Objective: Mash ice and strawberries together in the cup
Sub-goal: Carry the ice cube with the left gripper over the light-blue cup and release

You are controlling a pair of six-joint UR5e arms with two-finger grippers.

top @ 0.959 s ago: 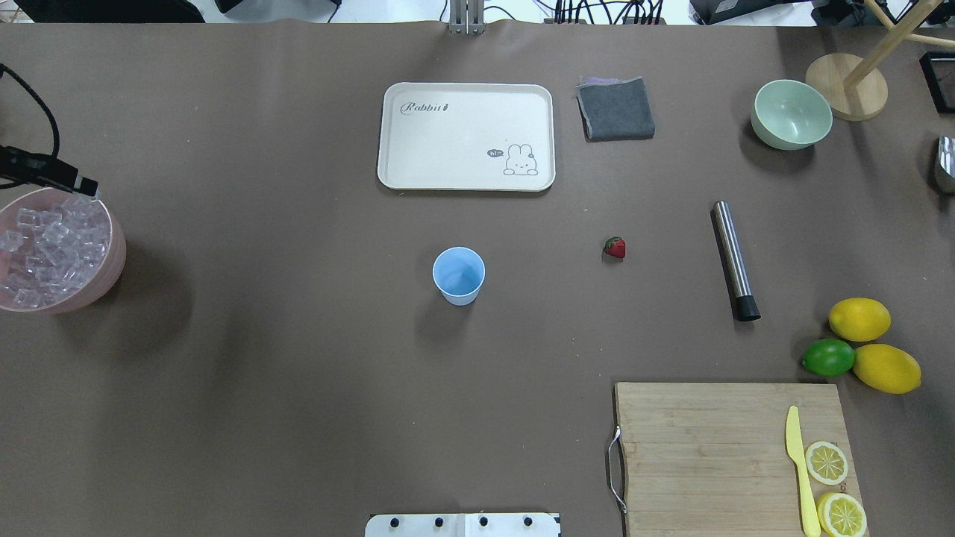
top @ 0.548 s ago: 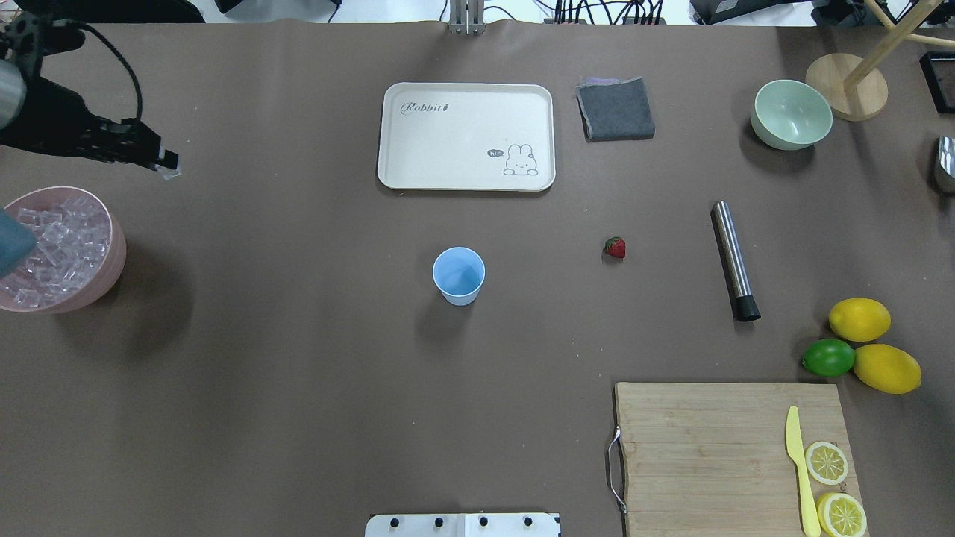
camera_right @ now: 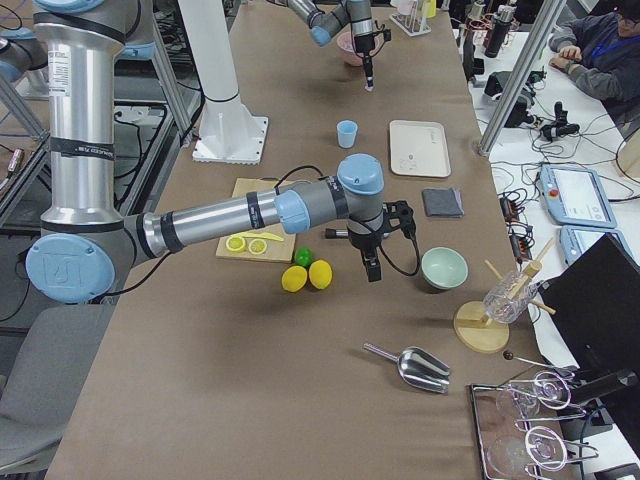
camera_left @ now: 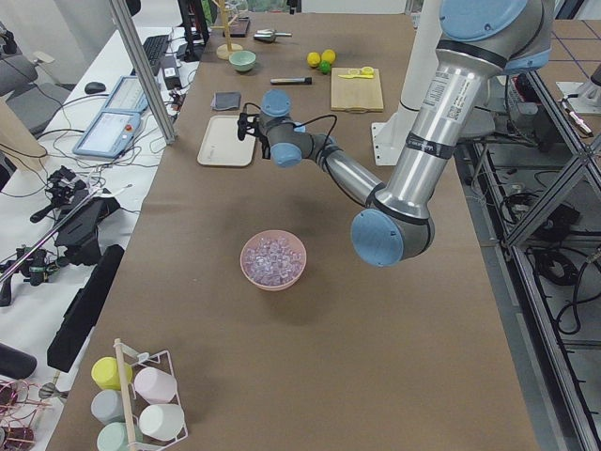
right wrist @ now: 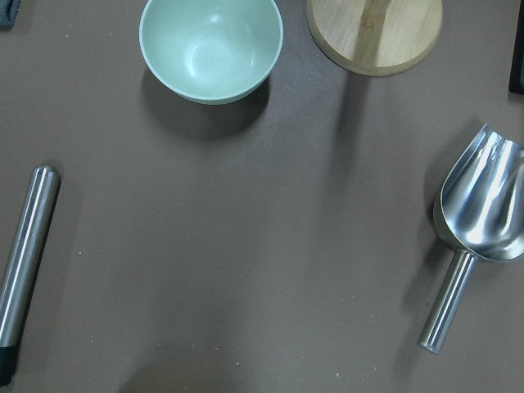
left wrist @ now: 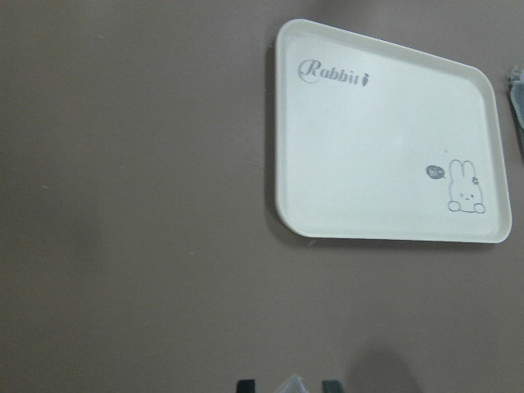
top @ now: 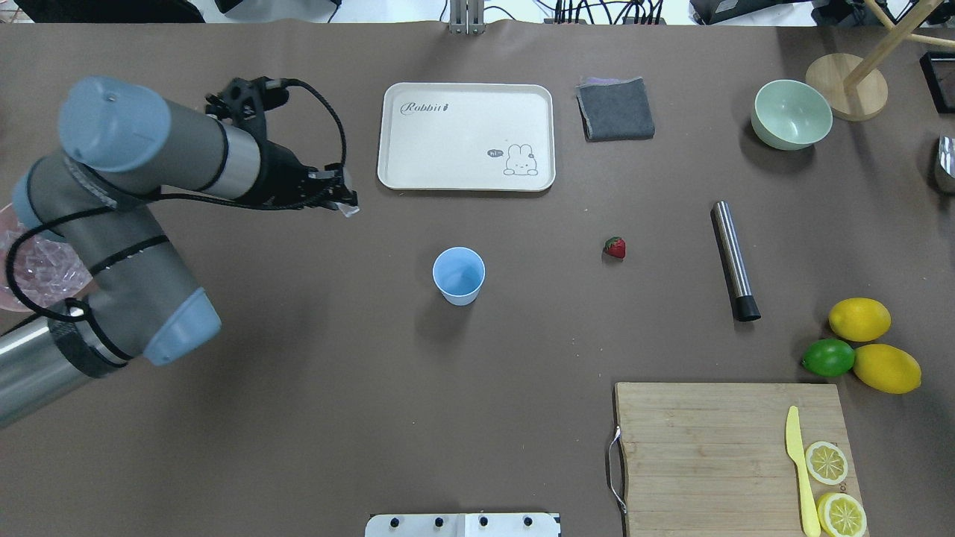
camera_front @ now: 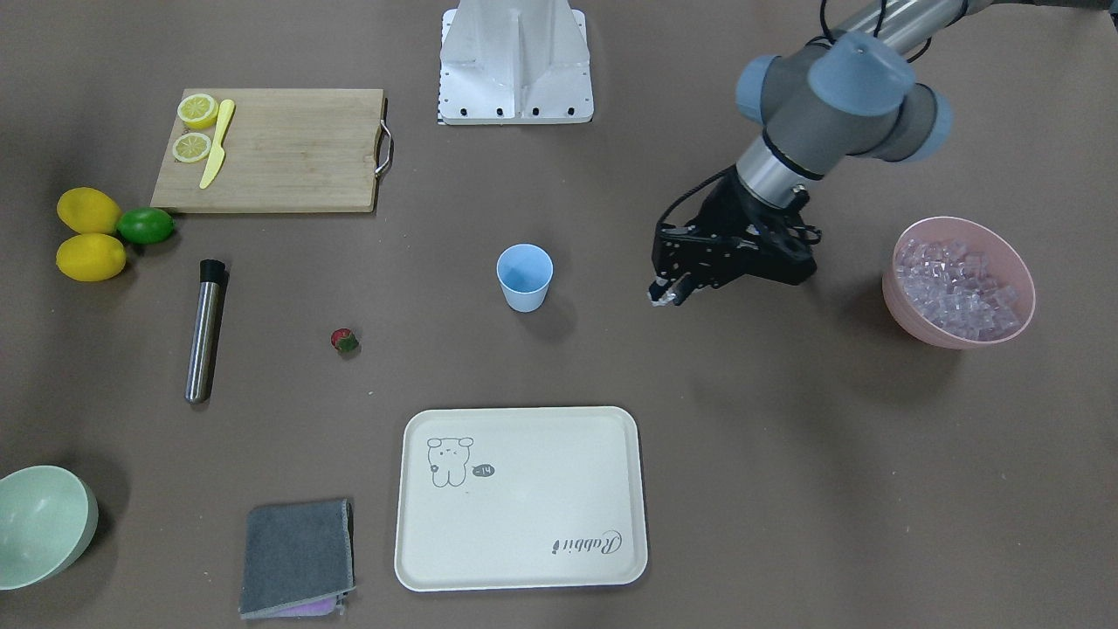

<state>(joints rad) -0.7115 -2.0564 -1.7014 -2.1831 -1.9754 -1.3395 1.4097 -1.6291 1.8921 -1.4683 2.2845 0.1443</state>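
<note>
Since half a second ago the left arm has swung from the table's left edge toward the middle, while everything on the table lies where it lay. At the far left of the overhead view that arm hides most of the pink bowl (top: 6,302). We see the bowl whole from the front-facing and exterior left cameras, heaped with ice (camera_front: 959,288). Next comes the left gripper (top: 348,205), above the bare table just off the near-left corner of the tray (top: 466,134). Its fingers are pinched on one ice cube (left wrist: 293,383), which the left wrist view shows at its bottom edge between the two dark fingertips (left wrist: 245,385). The cup (top: 459,274) stands upright further right and nearer the robot, apart from the gripper. We cannot make out anything inside it. The strawberry (top: 615,247) lies on the table between the cup and the steel rod (top: 734,259). The right gripper (camera_right: 372,270) shows only in the exterior right view, hanging above the table near the pale-green bowl (right wrist: 211,47). We cannot tell whether its fingers are spread or pressed together. Its wrist camera shows a metal scoop (right wrist: 479,221) that the overhead view cuts off at its right edge.
</note>
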